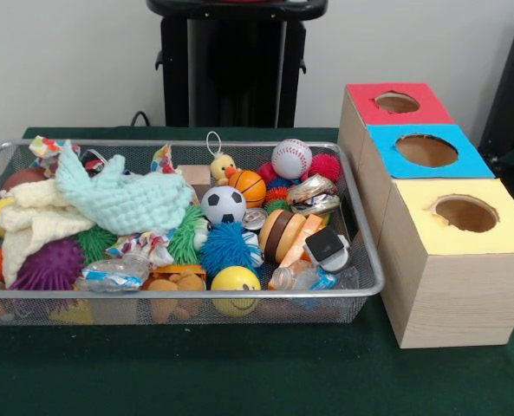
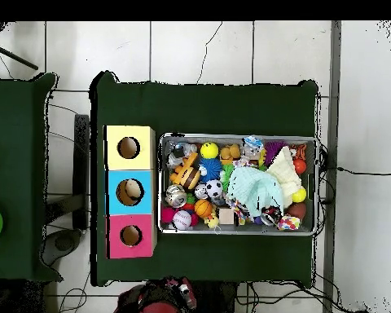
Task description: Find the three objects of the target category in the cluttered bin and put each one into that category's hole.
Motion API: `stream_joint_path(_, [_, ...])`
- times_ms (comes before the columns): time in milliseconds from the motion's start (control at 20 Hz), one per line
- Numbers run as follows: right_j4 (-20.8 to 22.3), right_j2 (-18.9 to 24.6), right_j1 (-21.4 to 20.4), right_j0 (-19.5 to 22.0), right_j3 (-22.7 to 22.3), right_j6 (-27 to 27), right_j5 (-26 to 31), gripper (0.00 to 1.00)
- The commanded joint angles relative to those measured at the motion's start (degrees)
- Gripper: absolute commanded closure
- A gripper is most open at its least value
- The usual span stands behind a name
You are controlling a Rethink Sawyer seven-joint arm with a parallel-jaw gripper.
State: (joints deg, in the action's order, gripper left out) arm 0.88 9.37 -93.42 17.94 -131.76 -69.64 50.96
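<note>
End effector state cannot be told; bottles [image 1: 304,277] lie half-buried in the bin [image 1: 361,260].

You have a mint cloth [image 1: 122,198] draped over toys — green spiky balls — on green tablecloth [image 1: 239,373].

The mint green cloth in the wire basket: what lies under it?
The mint green cloth lies over a cream cloth and green spiky balls in the wire basket. Their edges show; anything under its middle is covered.
</note>
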Motion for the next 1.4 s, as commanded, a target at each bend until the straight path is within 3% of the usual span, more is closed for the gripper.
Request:
stream_joint_path(50, [-2.1, -3.1, 0.9, 0.4, -2.8, -0.1, -3.4, 1.0])
stream_joint_path(300, [-3.8, -2.7, 1.5, -0.7, -4.0, -0.1, -7.8, 1.0])
stream_joint_path(650, [-3.3, -1.6, 2.7, -1.5, -2.6, -1.8, -6.4, 1.0])
stream_joint_path(1400, [-6.0, -2.5, 3.5, -1.2, -4.6, 0.2, -7.5, 1.0])
